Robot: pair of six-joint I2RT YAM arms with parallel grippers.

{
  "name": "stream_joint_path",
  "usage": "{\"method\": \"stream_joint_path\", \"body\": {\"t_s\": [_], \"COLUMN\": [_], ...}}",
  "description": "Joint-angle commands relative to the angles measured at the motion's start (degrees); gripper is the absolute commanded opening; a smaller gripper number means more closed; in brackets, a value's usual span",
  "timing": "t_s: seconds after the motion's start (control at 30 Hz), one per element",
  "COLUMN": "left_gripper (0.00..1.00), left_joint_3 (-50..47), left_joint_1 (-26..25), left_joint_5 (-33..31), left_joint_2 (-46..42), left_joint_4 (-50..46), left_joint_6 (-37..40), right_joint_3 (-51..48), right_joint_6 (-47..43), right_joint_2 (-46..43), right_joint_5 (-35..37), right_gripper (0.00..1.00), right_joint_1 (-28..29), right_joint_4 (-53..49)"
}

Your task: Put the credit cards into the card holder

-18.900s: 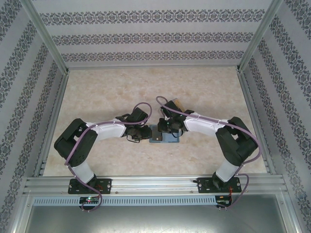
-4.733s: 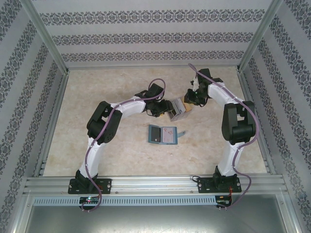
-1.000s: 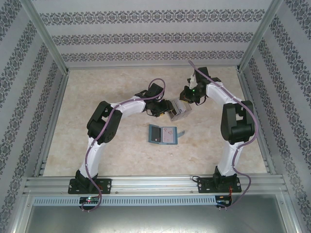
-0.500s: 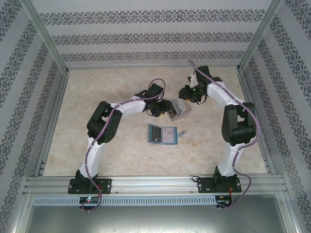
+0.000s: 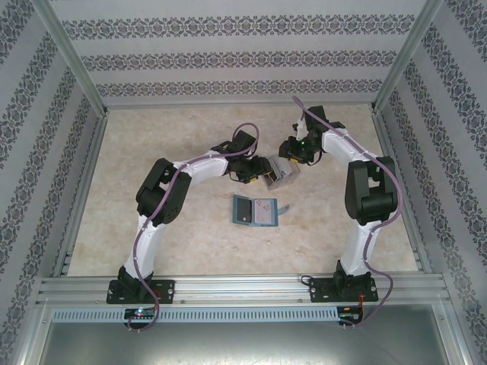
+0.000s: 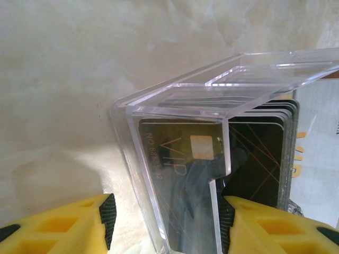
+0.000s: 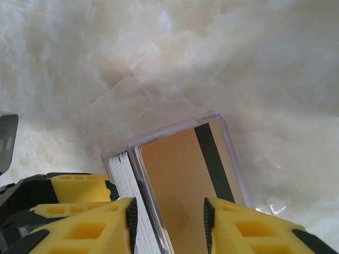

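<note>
The left gripper (image 6: 167,222) straddles the clear box (image 6: 175,106) of credit cards (image 6: 254,153), just far of the open card holder (image 5: 245,209). I cannot tell whether its parted fingers bite. The right gripper (image 7: 169,222) sits part-spread above the tan card (image 7: 180,174), not gripping it. A lift that catches the box wall or neighbouring cards could tip the box and spill them.

Table (image 5: 152,144): pale marbled top. Card holder (image 5: 255,210): teal, lying open flat near centre. Small grey piece (image 5: 284,209): just beside it at 3 o'clock.
</note>
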Motion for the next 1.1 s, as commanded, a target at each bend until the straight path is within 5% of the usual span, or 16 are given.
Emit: {"method": "stream_joint_path", "body": {"t_s": [0.0,0.67,1.07], "left_gripper": [0.56,0.56,0.56], "left_joint_3": [0.6,0.2,-0.3], "left_joint_1": [0.1,0.1,0.1], "left_joint_5": [1.0,1.0,0.9], "left_joint_2": [0.9,0.4,0.1], "left_joint_4": [0.1,0.2,0.4], "left_joint_6": [-1.0,-1.1,-1.2], "right_joint_3": [0.3,-0.9,-1.6], "right_joint_6": [-0.5,0.5,1.1], "right_joint_2": [2.3,-0.9,-1.8], "right_joint_5": [-1.2,-3.0,-4.6], "right_gripper": [0.4,0.27,0.3], "right_joint_1": [0.2,0.8,0.8], "right_joint_4": [-0.7,-0.4,0.2]}}
